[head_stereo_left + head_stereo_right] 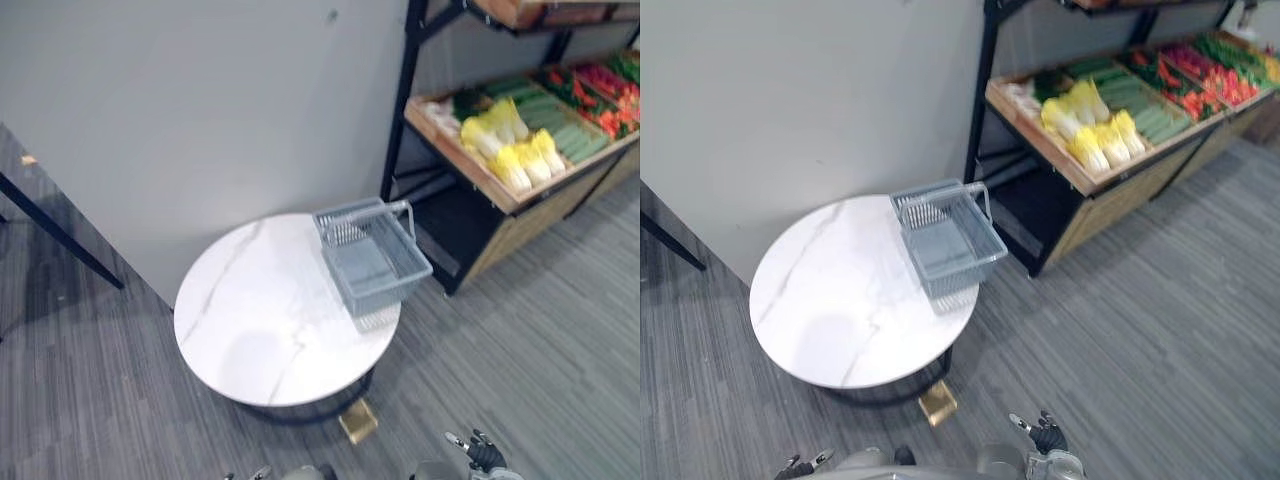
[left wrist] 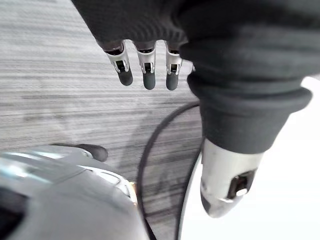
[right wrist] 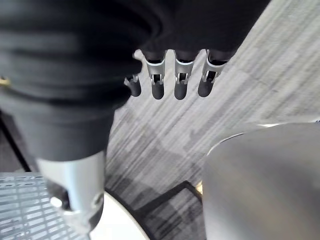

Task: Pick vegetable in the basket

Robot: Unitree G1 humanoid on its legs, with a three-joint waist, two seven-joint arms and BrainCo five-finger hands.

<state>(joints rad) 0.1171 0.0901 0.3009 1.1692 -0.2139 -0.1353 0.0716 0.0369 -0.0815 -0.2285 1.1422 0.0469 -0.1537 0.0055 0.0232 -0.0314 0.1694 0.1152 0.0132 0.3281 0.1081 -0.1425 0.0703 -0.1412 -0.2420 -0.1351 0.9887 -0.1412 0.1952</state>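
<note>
Left hand [image 2: 149, 75] and right hand [image 3: 181, 82] hang low, fingers relaxed, holding nothing. The grey mesh basket [image 1: 380, 285] sits empty on the round white marble table [image 1: 260, 320], and the yellow-white cabbages [image 1: 510, 145] lie on the wooden produce shelf [image 1: 470, 172]. Best to step closer before reaching.

left hand [image 2: 148, 30], right hand [image 3: 190, 30] same look: silver fingers [image 3: 181, 80], dark rounded tips, black ribbed cover [image 2: 245, 100], fat silver thumb [image 2: 225, 180]
</note>
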